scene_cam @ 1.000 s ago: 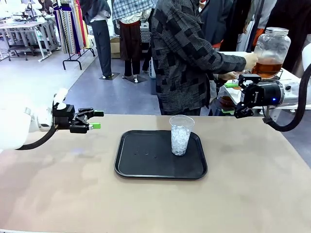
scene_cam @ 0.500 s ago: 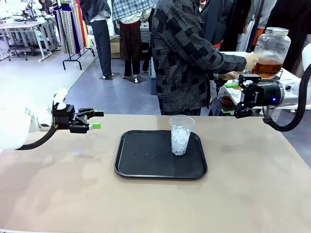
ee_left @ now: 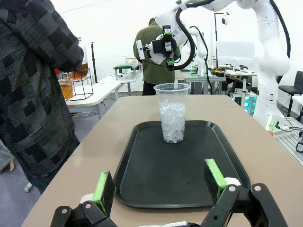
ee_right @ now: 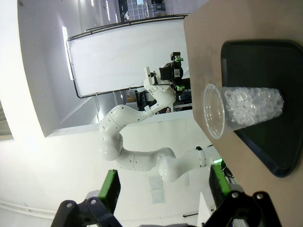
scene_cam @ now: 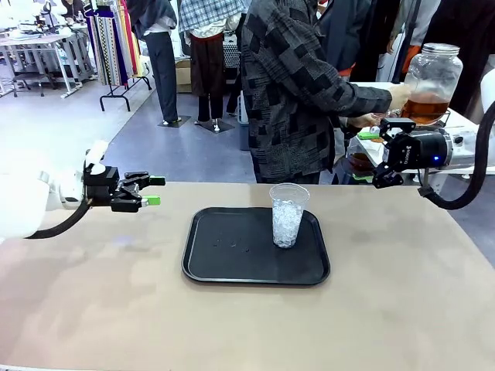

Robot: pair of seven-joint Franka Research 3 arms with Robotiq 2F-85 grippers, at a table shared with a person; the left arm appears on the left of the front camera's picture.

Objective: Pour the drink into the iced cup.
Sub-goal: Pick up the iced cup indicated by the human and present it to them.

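One black tray (scene_cam: 224,259) is counted on one table (scene_cam: 93,309). One iced cup (scene_cam: 288,215) is counted, stood at two o'clock on the tray. One lidded glass jar (scene_cam: 433,73) is counted, far off at one o'clock from the tray, with one drink (scene_cam: 425,108) held in it. Two grippers are counted: the left gripper (scene_cam: 156,191) at ten o'clock from the tray and the right gripper (scene_cam: 384,154) at two o'clock. One person (scene_cam: 294,85) is counted at the table's far edge, at twelve o'clock.
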